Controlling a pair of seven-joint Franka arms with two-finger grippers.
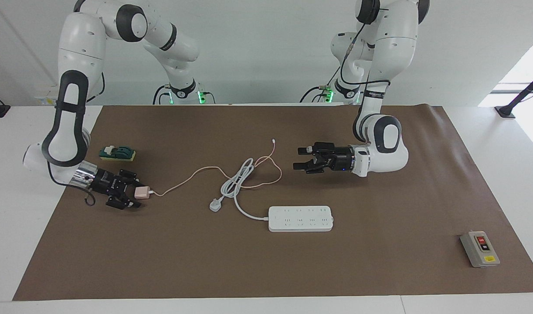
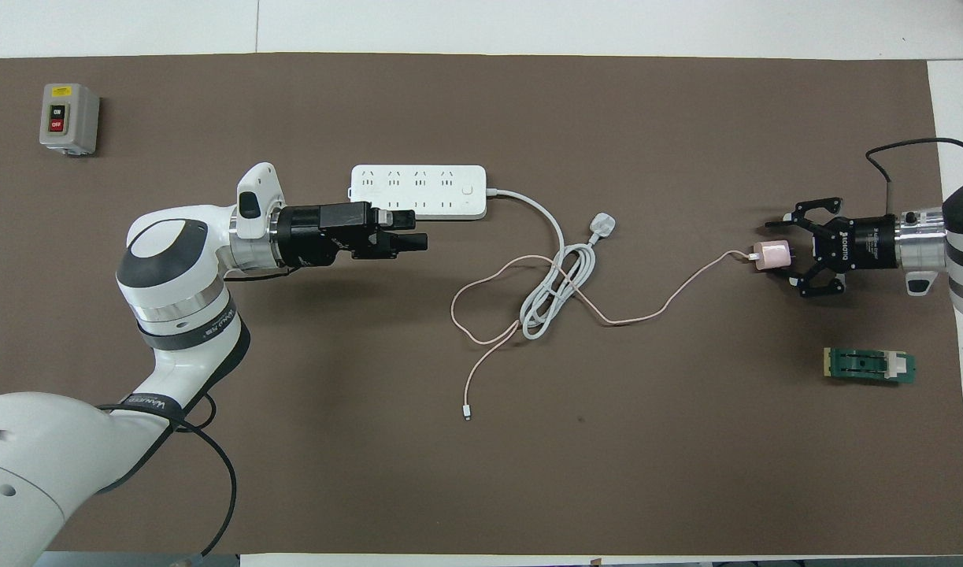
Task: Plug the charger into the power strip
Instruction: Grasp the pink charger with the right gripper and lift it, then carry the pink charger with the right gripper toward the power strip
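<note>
The pale-pink charger (image 1: 141, 192) (image 2: 771, 256) lies on the brown mat at the right arm's end. My right gripper (image 1: 134, 192) (image 2: 780, 252) is low at the mat, fingers spread wide on either side of the charger. Its thin pink cable (image 1: 188, 179) (image 2: 670, 303) runs across the coiled white cord to a tiny white connector (image 1: 273, 141) (image 2: 467, 412). The white power strip (image 1: 300, 218) (image 2: 418, 191) lies flat mid-table, sockets up. My left gripper (image 1: 297, 158) (image 2: 418, 228) is open and empty, held level above the mat by the strip's edge.
The strip's thick white cord (image 1: 238, 179) (image 2: 556, 291) is coiled mid-table and ends in a white three-pin plug (image 1: 215, 205) (image 2: 601, 227). A grey switch box (image 1: 480, 248) (image 2: 69, 118) sits at the left arm's end. A green block (image 1: 117, 153) (image 2: 869, 366) lies near the right gripper.
</note>
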